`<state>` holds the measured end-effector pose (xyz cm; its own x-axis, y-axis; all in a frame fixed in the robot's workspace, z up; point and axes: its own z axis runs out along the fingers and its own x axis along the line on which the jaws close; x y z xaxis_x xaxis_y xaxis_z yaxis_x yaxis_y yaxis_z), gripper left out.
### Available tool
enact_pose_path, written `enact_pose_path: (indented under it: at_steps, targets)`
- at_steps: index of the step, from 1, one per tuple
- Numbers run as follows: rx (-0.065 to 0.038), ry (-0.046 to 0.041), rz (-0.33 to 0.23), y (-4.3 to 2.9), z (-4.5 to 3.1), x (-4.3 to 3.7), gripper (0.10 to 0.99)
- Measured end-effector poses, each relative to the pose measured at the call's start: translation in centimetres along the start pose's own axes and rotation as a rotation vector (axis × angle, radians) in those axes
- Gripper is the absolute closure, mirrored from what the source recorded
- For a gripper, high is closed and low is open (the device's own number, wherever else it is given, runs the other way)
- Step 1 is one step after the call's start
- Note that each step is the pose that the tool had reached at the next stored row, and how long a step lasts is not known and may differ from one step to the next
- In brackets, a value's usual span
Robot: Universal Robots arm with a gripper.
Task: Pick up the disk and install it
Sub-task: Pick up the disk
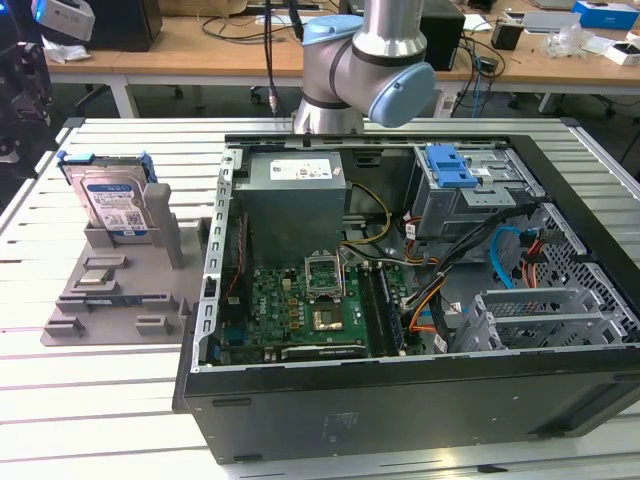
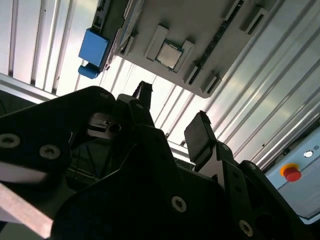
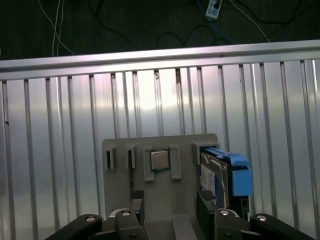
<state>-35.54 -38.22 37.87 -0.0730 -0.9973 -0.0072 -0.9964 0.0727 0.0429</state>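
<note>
At the exterior view's left, the disk (image 1: 113,205) stood upright on its edge in a slot of a grey holder block (image 1: 140,285). Its barcode label faced the camera and blue rails ran along both its sides. The block lay flat on the slatted metal surface (image 1: 100,400), just beside the open computer case (image 1: 400,400).

Inside the case, moving toward the exterior view's right, there was a grey power supply box (image 1: 295,185) next to a green motherboard (image 1: 300,300). Beyond them a blue ridged latch (image 1: 455,165) sat on the drive cage. The arm (image 1: 365,60) rose behind the case's far wall.

In the first wrist view the pincer (image 3: 170,202) hung over the holder block (image 3: 160,200), its two black fingers (image 3: 205,207) spread wide. Nothing was between them, and the grey block showed through the gap. A small square chip (image 3: 160,160) lay in a cradle near the block's middle. The disk (image 3: 220,175) stood in the block's end slot with one blue rail turned outward.

In the second wrist view the pincer (image 2: 172,105) was likewise parted and empty. The chip (image 2: 167,54) lay beyond the fingertips (image 2: 200,125). The disk (image 2: 112,30) was well apart from them at the block's end.
</note>
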Motion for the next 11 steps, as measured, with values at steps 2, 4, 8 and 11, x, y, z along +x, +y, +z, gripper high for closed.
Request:
enact_pose_path:
  at_steps: [2, 4, 8, 11]
  targets:
    - [0.000, 0.0000, -0.002, -0.25, 0.13, -0.45, 0.545]
    - [0.000, 0.0002, -0.006, -0.84, 0.57, -1.94, 0.545]
    - [0.000, 0.0005, -0.011, -1.09, 0.94, -3.12, 0.545]
    - [0.000, 0.0007, -0.016, -1.30, 1.12, -4.52, 0.545]
